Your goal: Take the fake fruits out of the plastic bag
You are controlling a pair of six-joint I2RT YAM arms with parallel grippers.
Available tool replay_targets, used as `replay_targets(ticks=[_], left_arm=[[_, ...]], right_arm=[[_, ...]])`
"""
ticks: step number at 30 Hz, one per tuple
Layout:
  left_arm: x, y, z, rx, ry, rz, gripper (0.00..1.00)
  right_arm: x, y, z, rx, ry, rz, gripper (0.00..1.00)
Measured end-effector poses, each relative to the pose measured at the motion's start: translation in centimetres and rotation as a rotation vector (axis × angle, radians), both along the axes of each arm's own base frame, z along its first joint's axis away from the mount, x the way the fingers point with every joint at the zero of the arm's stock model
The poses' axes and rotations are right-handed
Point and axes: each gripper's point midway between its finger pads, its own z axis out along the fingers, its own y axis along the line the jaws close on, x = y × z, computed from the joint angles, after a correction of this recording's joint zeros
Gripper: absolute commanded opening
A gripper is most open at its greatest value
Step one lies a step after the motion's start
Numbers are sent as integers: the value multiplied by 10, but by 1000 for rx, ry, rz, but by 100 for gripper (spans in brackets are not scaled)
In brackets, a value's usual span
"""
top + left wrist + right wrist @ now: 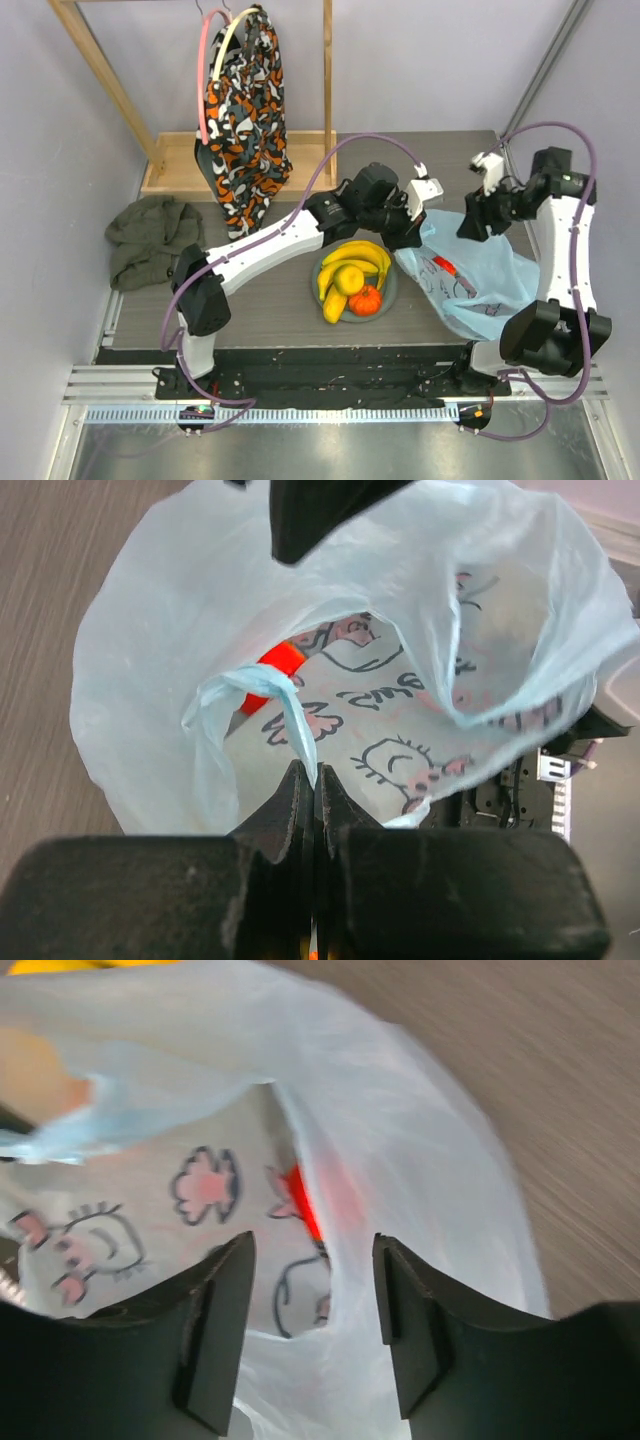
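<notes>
The light-blue plastic bag (pixel 478 285) lies at the table's right, its mouth held open. My left gripper (pixel 410 228) is shut on a twisted strip of the bag's rim (pixel 300 720). My right gripper (pixel 478 218) hovers at the bag's far edge, open, with a fold of the bag's film (pixel 330 1290) between its fingers. A small red-orange item (pixel 272 670) (pixel 305 1200) lies inside the bag; what it is I cannot tell. Outside the bag, a banana bunch (pixel 360 255), a yellow-green round fruit (pixel 348 279), a ribbed orange one (pixel 366 300) and a long yellow fruit (pixel 334 306) lie in a bowl (pixel 391 290).
A patterned orange-black-white cloth (pixel 245 110) hangs on a wooden rack (pixel 170 165) at the back left. A heap of grey-green clothing (pixel 150 238) lies at the table's left. The bowl sits directly left of the bag, under my left arm.
</notes>
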Motion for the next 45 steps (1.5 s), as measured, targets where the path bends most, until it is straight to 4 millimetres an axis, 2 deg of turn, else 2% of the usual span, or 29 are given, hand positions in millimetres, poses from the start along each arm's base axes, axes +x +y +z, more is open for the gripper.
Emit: replay_targets(ticks=[3, 5, 10, 15, 18, 21, 27, 31, 35, 45], left_arm=[[3, 5, -18, 39, 16, 36, 0], [5, 10, -32, 73, 29, 67, 0], [8, 20, -48, 112, 47, 126, 0], [10, 21, -43, 101, 47, 151, 0], [10, 21, -40, 93, 47, 152, 0], [9, 21, -39, 91, 47, 153, 0], [8, 24, -41, 95, 49, 152, 0], [8, 24, -41, 95, 50, 153, 0], [7, 23, -41, 96, 50, 152, 0], [6, 23, -41, 96, 47, 148, 0]], right_arm=[[-9, 30, -23, 59, 60, 132, 51], [-21, 40, -42, 81, 116, 182, 50], [-45, 50, -70, 110, 211, 232, 49], [-58, 56, -90, 130, 300, 201, 49], [-50, 58, -96, 116, 302, 160, 52], [-33, 60, -102, 104, 282, 91, 55], [4, 61, -100, 155, 233, -74, 53], [20, 55, -113, 160, 263, -169, 51], [26, 53, -126, 165, 310, -217, 50], [25, 67, -119, 228, 326, -218, 48]])
